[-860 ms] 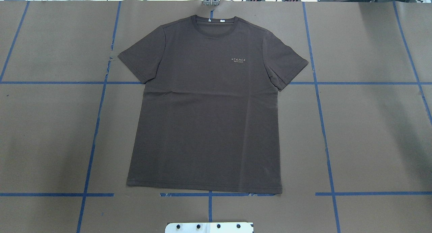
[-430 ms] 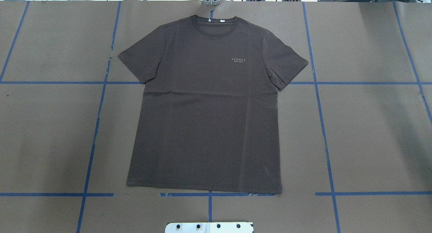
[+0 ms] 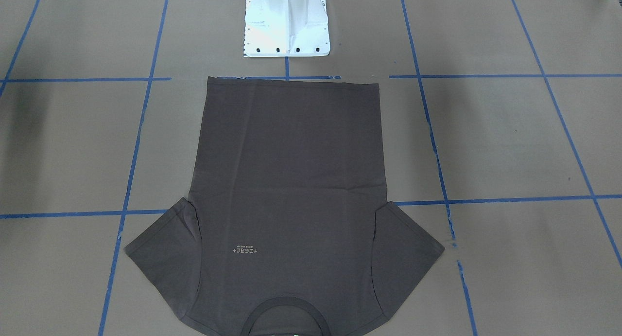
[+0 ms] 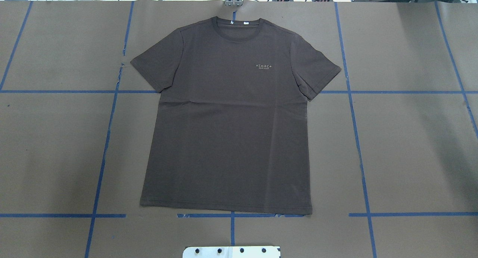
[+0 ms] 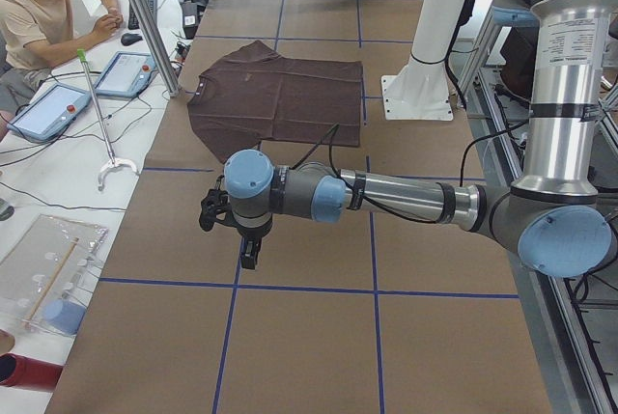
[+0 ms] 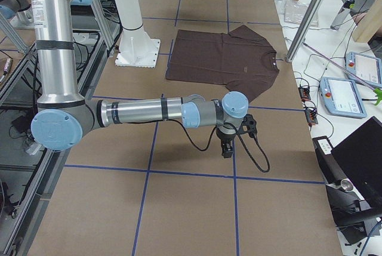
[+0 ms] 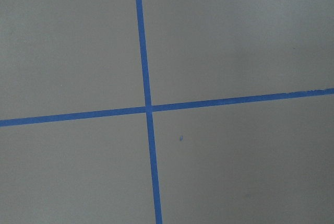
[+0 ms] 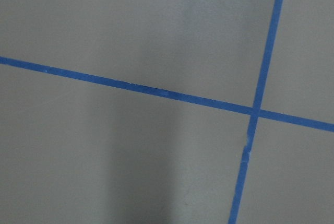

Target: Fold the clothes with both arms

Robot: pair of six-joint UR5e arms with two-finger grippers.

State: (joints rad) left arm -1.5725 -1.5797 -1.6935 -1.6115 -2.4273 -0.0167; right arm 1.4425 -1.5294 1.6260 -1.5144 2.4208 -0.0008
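T-shirt (image 4: 227, 120) spread flat on the table (image 4: 410, 138).
It lies print up, with its hem (image 4: 224, 207) near the white base (image 3: 286, 25) and its collar (image 4: 237, 26) at the far side. The left gripper (image 5: 248, 260) and right gripper (image 6: 227, 151) hang over bare table, well apart from the shirt. I cannot tell whether their fingers are spread or pressed together.

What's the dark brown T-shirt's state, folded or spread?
Spread flat, unfolded: the dark brown-grey short-sleeved T-shirt lies front up on the brown paper-covered table, both sleeves out to the sides, pale chest print showing.
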